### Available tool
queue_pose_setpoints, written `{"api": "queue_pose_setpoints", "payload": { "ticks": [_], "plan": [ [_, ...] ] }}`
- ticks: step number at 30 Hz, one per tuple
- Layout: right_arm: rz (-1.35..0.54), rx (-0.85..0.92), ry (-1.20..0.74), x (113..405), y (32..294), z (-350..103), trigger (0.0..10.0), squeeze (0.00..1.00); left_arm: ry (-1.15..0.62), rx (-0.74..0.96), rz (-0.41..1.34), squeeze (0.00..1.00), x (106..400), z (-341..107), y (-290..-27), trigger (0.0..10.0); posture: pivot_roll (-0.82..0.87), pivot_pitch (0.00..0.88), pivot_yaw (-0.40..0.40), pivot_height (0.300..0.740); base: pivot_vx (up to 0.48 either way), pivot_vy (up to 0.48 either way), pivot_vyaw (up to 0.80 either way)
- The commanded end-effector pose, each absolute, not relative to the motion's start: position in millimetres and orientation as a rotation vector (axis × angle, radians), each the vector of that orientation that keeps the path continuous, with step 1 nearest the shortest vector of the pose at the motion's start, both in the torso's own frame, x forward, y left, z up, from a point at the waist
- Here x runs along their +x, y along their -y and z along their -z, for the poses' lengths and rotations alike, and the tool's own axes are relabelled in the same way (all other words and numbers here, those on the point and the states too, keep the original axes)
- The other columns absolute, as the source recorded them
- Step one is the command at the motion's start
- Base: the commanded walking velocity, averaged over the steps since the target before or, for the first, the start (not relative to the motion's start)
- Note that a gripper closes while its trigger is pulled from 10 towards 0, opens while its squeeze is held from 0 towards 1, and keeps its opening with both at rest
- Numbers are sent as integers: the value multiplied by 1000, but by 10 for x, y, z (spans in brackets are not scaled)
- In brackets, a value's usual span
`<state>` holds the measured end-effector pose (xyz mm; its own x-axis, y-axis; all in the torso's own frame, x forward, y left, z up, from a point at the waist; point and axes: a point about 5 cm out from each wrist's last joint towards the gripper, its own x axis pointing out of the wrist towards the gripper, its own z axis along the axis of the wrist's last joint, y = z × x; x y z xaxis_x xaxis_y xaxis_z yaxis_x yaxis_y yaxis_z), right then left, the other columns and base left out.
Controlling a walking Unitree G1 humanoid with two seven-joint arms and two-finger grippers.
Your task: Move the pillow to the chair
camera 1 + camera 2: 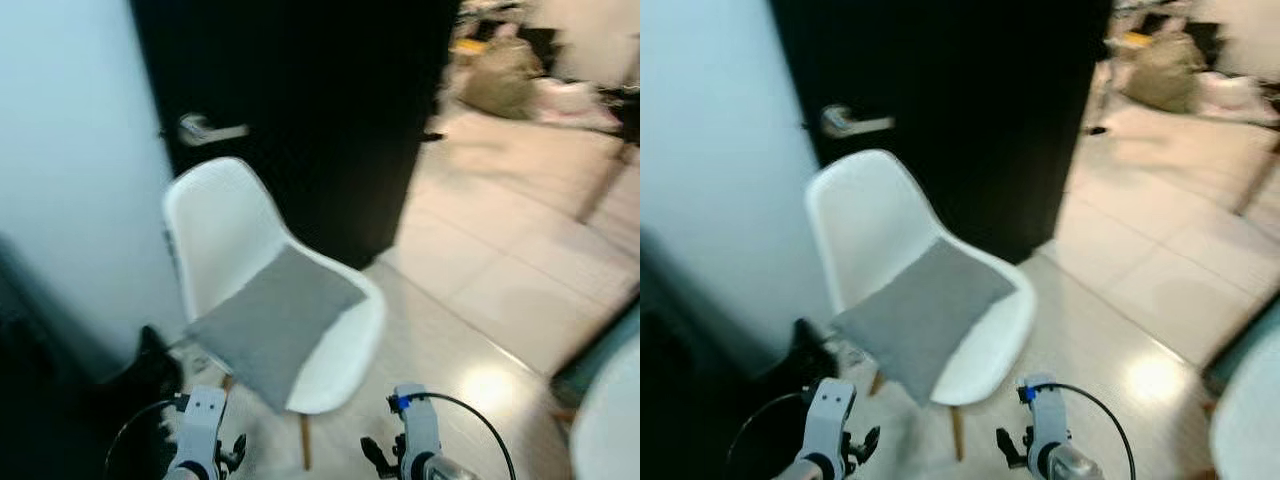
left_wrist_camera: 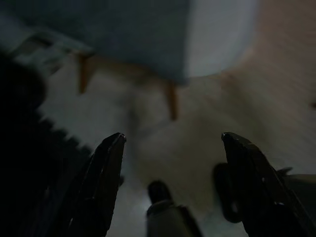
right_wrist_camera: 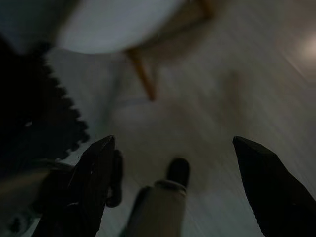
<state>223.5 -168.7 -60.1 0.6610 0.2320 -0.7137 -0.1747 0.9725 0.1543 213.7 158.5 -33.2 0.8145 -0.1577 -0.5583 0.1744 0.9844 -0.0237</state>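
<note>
A grey square pillow (image 1: 272,322) lies flat on the seat of a white shell chair (image 1: 225,232) with wooden legs, which stands before a black door. Both arms are lowered at the bottom of the eye views, short of the chair. My left gripper (image 2: 173,148) is open with nothing between its fingers; past it are the chair's seat edge and a wooden leg (image 2: 171,101). My right gripper (image 3: 175,150) is open and empty too, over the tiled floor near another chair leg (image 3: 143,76).
A black door (image 1: 310,90) with a silver handle (image 1: 205,129) stands behind the chair, a pale wall (image 1: 70,150) to its left. A dark object (image 1: 140,380) lies on the floor left of the chair. Bags and clutter (image 1: 510,70) are far right. A white rounded edge (image 1: 605,420) shows at lower right.
</note>
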Motion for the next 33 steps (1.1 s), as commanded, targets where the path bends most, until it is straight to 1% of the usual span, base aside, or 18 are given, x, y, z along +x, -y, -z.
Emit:
{"api": "queue_pose_setpoints", "payload": {
  "ticks": [1,6,11,13,18,22,25,28,33],
  "plan": [
    [-217,55,-850,2182,1713,639,10000,0,-597,42,197,0,2135,348,-1548,10000,47,40,-39,740,0,0,-750],
    [-166,16,-875,2140,1792,667,10000,0,-612,37,205,0,2117,399,-1514,10000,46,37,-41,740,0,0,-744],
    [-137,13,-882,2119,1837,676,10000,0,-629,27,210,0,2073,450,-1491,10000,46,36,-45,740,0,0,-745],
    [-92,2,-890,2089,1901,689,10000,0,-640,21,220,0,2019,487,-1463,10000,48,34,-47,740,0,0,-744],
    [-50,-12,-899,2064,1957,700,10000,0,-651,18,227,0,1996,520,-1453,10000,49,31,-47,740,0,0,-747],
    [-2,-16,-926,1995,2010,735,10000,0,-691,18,229,0,1943,611,-1467,10000,47,25,-46,740,0,0,-747],
    [35,-22,-969,1877,2049,794,10000,0,-744,-2,211,0,1885,698,-1483,10000,48,19,-44,740,0,0,-746],
    [63,2,-998,1784,2046,842,10000,0,-801,-29,182,0,1828,770,-1494,10000,45,12,-42,740,0,0,-748],
    [77,57,-1024,1721,2003,880,10000,0,-843,-75,172,0,1785,819,-1456,10000,41,0,-35,740,0,0,-746]
  ]
}}
